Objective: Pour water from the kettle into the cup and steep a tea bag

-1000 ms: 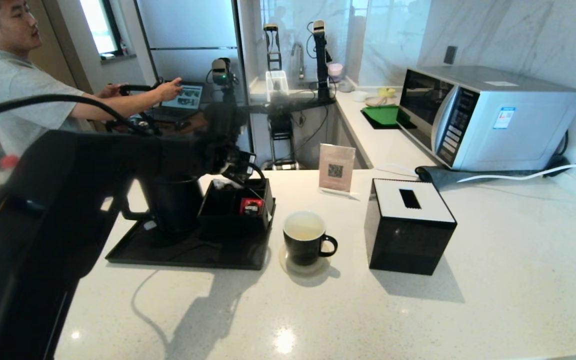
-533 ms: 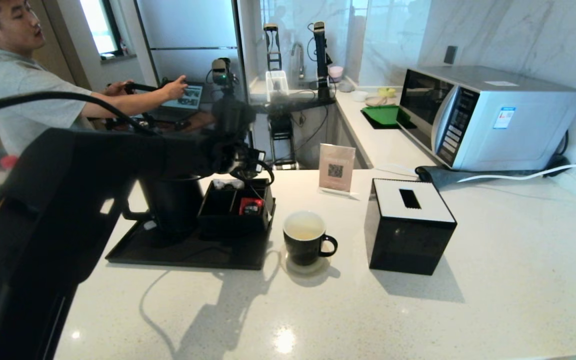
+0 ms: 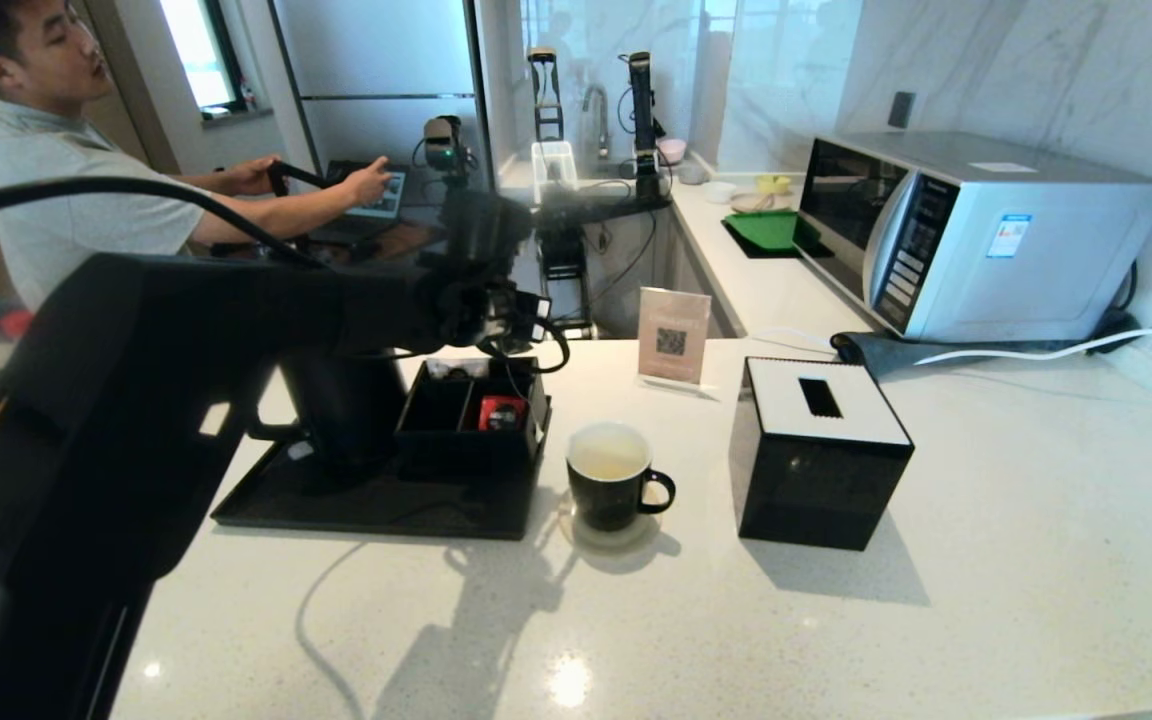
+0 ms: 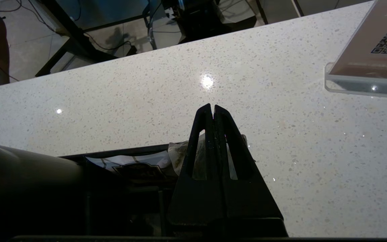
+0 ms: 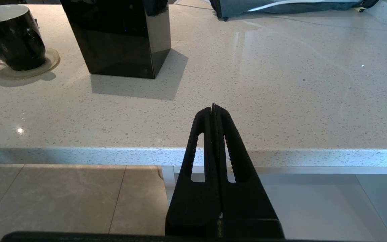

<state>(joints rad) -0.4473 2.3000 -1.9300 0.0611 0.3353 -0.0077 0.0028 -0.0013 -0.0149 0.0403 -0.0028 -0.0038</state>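
The black kettle [image 3: 346, 410] stands on a black tray [image 3: 376, 505], mostly behind my left arm. The black cup [image 3: 608, 480] sits on a coaster to the right of the tray, with pale water [image 3: 608, 455] in its white inside. My left gripper [image 3: 526, 322] hovers above the black organiser box [image 3: 471, 415] on the tray, its fingers pressed together. In the left wrist view the mesh tea bag [image 4: 179, 156] hangs just behind the shut left gripper [image 4: 212, 107], past the box's edge. My right gripper [image 5: 213, 107] is shut and empty, off the counter's front edge.
A black tissue box [image 3: 816, 450] stands right of the cup. A QR sign [image 3: 673, 337] stands behind the cup. A red packet [image 3: 503, 412] lies in the organiser box. A microwave [image 3: 976, 235] is at the back right. A person [image 3: 66, 160] stands at the far left.
My left gripper has moved right and a little up above the organiser box, staying shut. The cup and kettle have not moved. The person has shifted his hand.
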